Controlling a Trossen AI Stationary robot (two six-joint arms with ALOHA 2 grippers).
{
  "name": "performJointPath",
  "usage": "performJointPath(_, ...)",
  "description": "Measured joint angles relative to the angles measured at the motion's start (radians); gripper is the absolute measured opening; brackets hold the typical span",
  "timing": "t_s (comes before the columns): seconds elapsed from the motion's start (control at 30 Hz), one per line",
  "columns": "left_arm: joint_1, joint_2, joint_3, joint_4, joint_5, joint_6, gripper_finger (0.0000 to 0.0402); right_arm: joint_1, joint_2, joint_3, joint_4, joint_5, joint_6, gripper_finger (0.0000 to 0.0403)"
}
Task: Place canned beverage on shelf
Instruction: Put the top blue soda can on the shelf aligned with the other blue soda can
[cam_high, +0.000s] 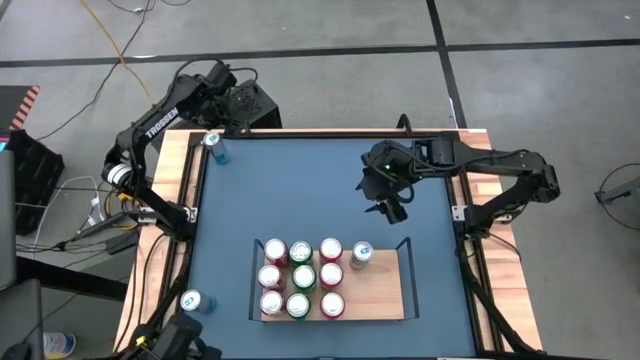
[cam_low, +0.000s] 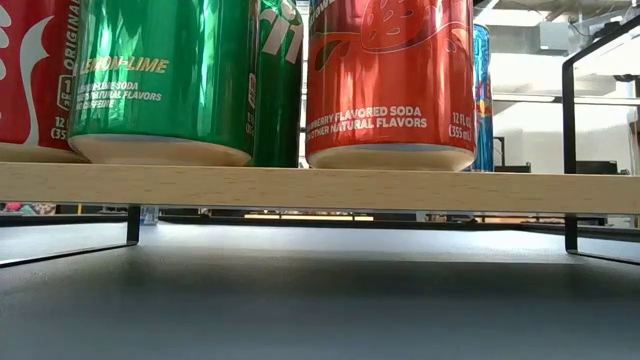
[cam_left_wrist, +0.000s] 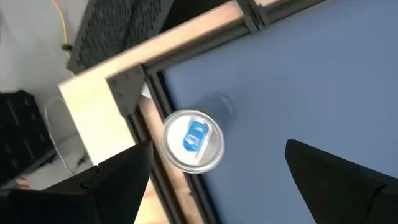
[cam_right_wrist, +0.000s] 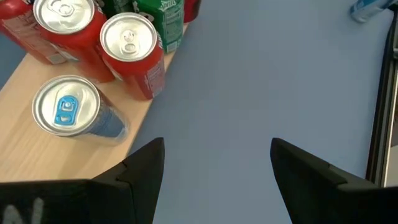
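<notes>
Cans on the shelf (cam_low: 320, 187) fill the low view: a green lemon-lime can (cam_low: 165, 80) and a red strawberry soda can (cam_low: 390, 80) stand at the board's near edge. From above, approx. ten cans stand upright on the shelf (cam_high: 385, 295): a three-by-three block at one end, plus a blue-tabbed can (cam_high: 362, 254) just beside that block at the far edge. Roughly one third of the board remains bare.

Right gripper (cam_high: 393, 210) hangs over blue tabletop, beyond the shelf's far edge, fingers spread, nothing between them. Wrist view shows the blue-tabbed can (cam_right_wrist: 67, 107) standing free on the wood, clear of the fingers.

Left gripper (cam_left_wrist: 211, 180) is well apart from the shelf, at the table's far corner, directly above a blue can (cam_high: 215, 147) (cam_left_wrist: 193, 139); fingers at full spread either side, not touching it.

Status: majority placed. Remaining: the corner can, and another blue can (cam_high: 194, 301) beside the shelf's left rail, on the blue surface at its left edge.
</notes>
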Motion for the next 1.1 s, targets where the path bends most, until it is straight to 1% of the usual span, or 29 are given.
performJointPath(0.13,0.000,0.000,-0.044,0.006,-0.007,-0.095,0.0353,0.000,0.000,0.000,0.000,0.000,0.000,0.0276)
performJointPath(0.2,0.001,0.000,-0.074,0.006,-0.027,-0.128,0.0353,0.000,0.000,0.000,0.000,0.000,-0.001,0.0276)
performJointPath(0.27,0.000,0.000,-0.084,0.010,-0.044,-0.130,0.0353,-0.005,0.000,0.000,-0.001,-0.001,-0.001,0.0276)
performJointPath(0.4,0.002,-0.001,-0.094,0.034,-0.027,-0.144,0.0353,-0.012,0.000,0.000,-0.006,-0.001,-0.009,0.0276)
performJointPath(0.77,0.010,0.002,-0.094,0.031,-0.016,-0.090,0.0353,-0.020,0.000,0.001,-0.004,-0.004,-0.040,0.0276)
performJointPath(1.1,0.004,0.028,-0.093,0.031,-0.076,-0.131,0.0353,-0.026,0.000,0.001,-0.002,-0.005,-0.048,0.0276)
